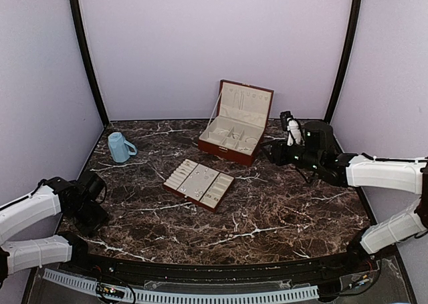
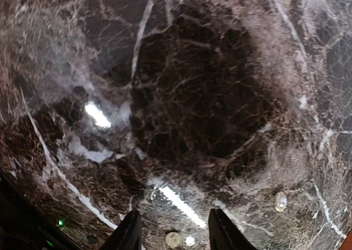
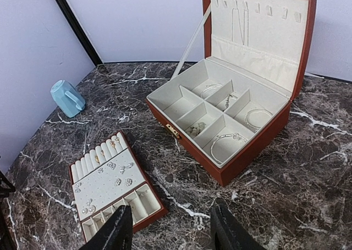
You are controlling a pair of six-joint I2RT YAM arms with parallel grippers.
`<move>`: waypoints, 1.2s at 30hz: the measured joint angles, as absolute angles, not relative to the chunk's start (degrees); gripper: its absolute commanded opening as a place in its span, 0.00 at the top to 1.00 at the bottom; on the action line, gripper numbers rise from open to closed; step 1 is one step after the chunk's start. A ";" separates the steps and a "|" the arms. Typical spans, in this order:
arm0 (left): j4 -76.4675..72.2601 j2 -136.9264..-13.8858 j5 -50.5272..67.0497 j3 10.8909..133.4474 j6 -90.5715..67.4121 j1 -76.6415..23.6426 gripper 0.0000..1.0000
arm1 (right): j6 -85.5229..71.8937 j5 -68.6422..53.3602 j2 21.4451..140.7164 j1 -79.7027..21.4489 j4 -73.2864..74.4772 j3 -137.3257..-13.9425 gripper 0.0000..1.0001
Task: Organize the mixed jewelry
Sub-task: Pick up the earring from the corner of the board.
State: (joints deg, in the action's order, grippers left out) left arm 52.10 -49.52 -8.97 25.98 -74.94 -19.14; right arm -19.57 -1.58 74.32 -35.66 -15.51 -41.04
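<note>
My left gripper (image 2: 173, 233) is open and empty, low over the marble at the table's near left (image 1: 93, 217). A small round gold piece (image 2: 173, 239) and a tiny shiny stud (image 2: 190, 241) lie on the marble between its fingertips; an oval stone piece (image 2: 280, 201) lies to the right. My right gripper (image 3: 170, 231) is open and empty, above the marble right of the box (image 1: 269, 150). Earrings (image 3: 122, 181) and rings (image 3: 112, 144) sit on the flat tray (image 3: 147, 201). Bracelets (image 3: 228, 137) and small pieces (image 3: 197, 128) lie in the open red-brown box (image 3: 250, 151).
The box (image 1: 231, 150) stands open at the back centre, lid upright with a chain (image 3: 241, 25) hanging inside. The tray (image 1: 224, 196) lies in front of it. A blue cup (image 1: 120, 147) stands at the back left. Purple walls enclose the table.
</note>
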 measured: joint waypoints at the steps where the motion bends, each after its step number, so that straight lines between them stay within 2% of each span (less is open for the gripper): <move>1: 52.07 -49.74 -8.45 25.45 -75.68 -19.14 0.64 | -19.59 -1.48 74.26 -35.55 -15.70 -41.01 0.51; 7: 51.68 -50.15 -6.15 23.86 -77.84 -19.14 0.76 | -19.40 -1.37 74.26 -35.33 -16.78 -40.99 0.51; 21: 49.32 -49.63 -3.18 22.65 -79.18 -19.14 0.88 | -19.49 -1.50 76.01 -35.11 -17.91 -41.01 0.51; 29: 49.30 -49.63 -2.46 22.65 -79.33 -19.14 0.99 | -19.62 -1.69 76.31 -35.11 -18.22 -41.01 0.51; 36: 48.64 -49.63 -2.35 22.65 -79.29 -19.14 1.00 | -19.62 -1.69 76.31 -35.11 -18.31 -41.01 0.51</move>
State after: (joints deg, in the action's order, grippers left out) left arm 48.64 -49.63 -2.35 22.65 -79.29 -19.14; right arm -19.62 -1.69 76.31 -35.11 -18.31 -41.01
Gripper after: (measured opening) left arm 0.027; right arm 0.493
